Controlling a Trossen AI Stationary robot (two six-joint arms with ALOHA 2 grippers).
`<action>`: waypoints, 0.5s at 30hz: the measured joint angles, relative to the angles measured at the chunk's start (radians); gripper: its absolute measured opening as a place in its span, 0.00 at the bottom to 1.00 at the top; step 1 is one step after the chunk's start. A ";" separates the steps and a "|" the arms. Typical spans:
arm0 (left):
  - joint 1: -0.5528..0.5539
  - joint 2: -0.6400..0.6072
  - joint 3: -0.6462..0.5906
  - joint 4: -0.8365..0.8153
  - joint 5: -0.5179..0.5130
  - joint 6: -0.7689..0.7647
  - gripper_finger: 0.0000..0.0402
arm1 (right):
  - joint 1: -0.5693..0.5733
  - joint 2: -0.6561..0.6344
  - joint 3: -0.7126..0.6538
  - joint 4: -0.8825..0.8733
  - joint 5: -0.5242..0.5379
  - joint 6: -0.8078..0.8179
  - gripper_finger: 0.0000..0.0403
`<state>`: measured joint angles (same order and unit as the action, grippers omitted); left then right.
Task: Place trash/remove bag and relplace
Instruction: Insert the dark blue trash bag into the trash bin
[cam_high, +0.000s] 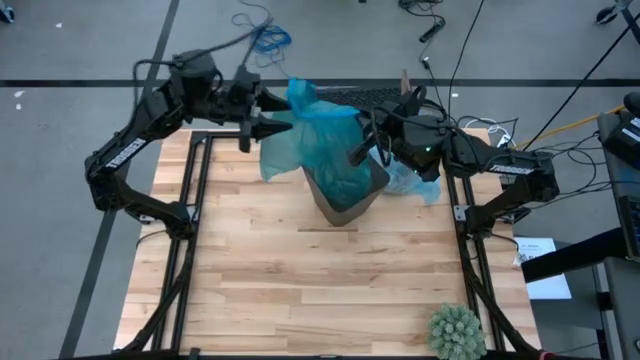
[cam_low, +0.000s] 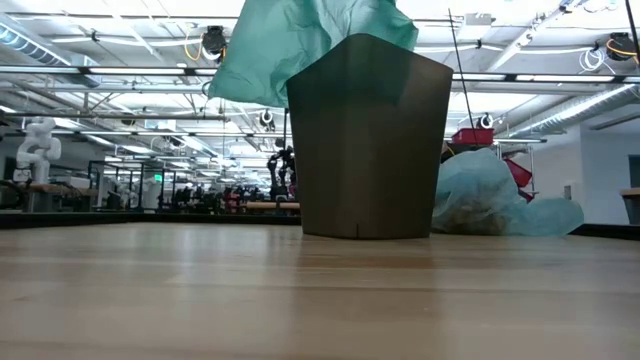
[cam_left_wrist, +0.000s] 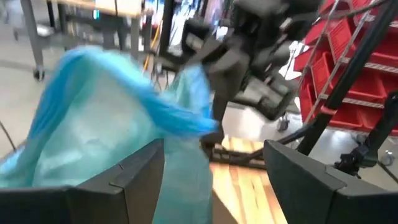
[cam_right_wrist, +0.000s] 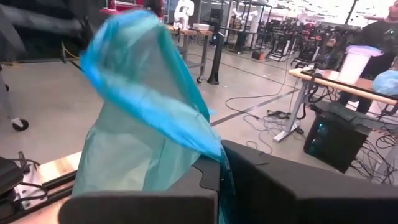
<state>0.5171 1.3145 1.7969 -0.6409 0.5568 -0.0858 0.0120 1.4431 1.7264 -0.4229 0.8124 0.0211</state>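
A dark bin (cam_high: 345, 205) stands on the far middle of the table. A teal-green plastic bag (cam_high: 315, 135) billows up out of it, and its lower part hangs inside. My left gripper (cam_high: 272, 118) is open at the bag's upper left fold, with plastic reaching between its fingers (cam_left_wrist: 130, 180). My right gripper (cam_high: 360, 155) is shut on the teal bag above the bin's far right. The pale blue bag (cam_low: 500, 205) lies slumped on the table to the right of the bin, and brownish trash (cam_low: 468, 215) shows through it. My left gripper has the teal bag's fold (cam_left_wrist: 174, 124) between its open fingers; I cannot tell whether it touches the plastic. My right gripper pinches a gathered edge of the teal bag (cam_right_wrist: 214, 163) between its two fingers, coming in about level from the table's right. The plastic rises above the fingers and runs toward my left gripper, while the rest hangs down into the bin.
A spiky green ball (cam_high: 457, 330) sits at the table's near right corner. The pale bag (cam_high: 418, 182) lies under my right arm. Bare wood (cam_high: 320, 290) stretches from the bin to the near edge.
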 joint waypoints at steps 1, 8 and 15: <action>0.000 -0.003 0.018 -0.002 0.000 0.006 0.66 | 0.000 -0.001 0.000 0.000 0.000 -0.003 0.00; -0.001 -0.009 0.191 -0.339 -0.082 0.023 0.64 | 0.000 -0.001 0.000 -0.002 0.000 -0.005 0.00; -0.026 -0.006 0.210 -0.776 -0.669 -0.039 0.32 | -0.003 -0.001 0.000 0.000 -0.002 -0.008 0.00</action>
<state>0.4911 1.3087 2.0067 -1.4166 -0.1127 -0.1250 0.0085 1.4418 1.7264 -0.4232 0.8107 0.0132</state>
